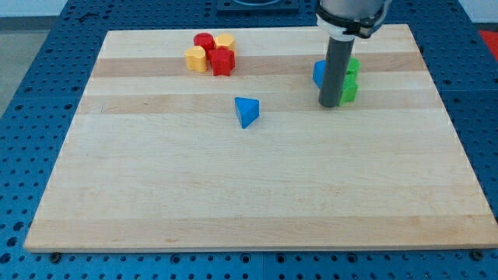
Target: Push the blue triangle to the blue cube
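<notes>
The wooden board [257, 194] fills most of the view and rests on a blue perforated table [31, 93]. The arm's dark rod [334, 70] comes down from the view's top, and my tip [330, 104] sits on the board well to the view's right of the blue triangle [247, 111]; the rod carries no claw, so there is nothing to stand apart or together. The blue triangle lies by itself on bare wood, touching no other block. The blue cube [318, 72] is right of the triangle and a little toward the view's top, showing only as a sliver at the rod's left edge, so its shape is hard to confirm. Two green blocks [351, 78] peek out on the rod's other side, farther right of the triangle, mostly hidden. Up and to the left of the triangle is a tight cluster: two red blocks [222, 61], a yellow block [196, 58] and another yellow block [225, 40], pressed close together.
</notes>
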Motion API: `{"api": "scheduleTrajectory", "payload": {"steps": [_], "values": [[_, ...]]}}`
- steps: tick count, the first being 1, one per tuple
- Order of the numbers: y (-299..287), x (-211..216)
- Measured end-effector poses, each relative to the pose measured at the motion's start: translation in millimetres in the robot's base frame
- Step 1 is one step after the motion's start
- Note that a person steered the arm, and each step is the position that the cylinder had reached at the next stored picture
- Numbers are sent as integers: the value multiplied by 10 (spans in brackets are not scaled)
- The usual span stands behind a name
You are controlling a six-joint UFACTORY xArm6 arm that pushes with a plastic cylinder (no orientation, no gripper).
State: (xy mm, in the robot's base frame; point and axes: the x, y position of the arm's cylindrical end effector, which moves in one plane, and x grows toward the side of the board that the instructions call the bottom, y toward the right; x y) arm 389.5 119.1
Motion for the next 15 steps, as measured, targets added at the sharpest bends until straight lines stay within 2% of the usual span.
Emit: {"api": "scheduleTrajectory", "payload": {"steps": [3, 4, 5, 6, 7, 10, 13, 15], "values": [[381, 57], [263, 578], [-301, 1032], [-1178, 976], [-1756, 604], [-1628, 264], [-1001, 208], [-948, -24]]}}
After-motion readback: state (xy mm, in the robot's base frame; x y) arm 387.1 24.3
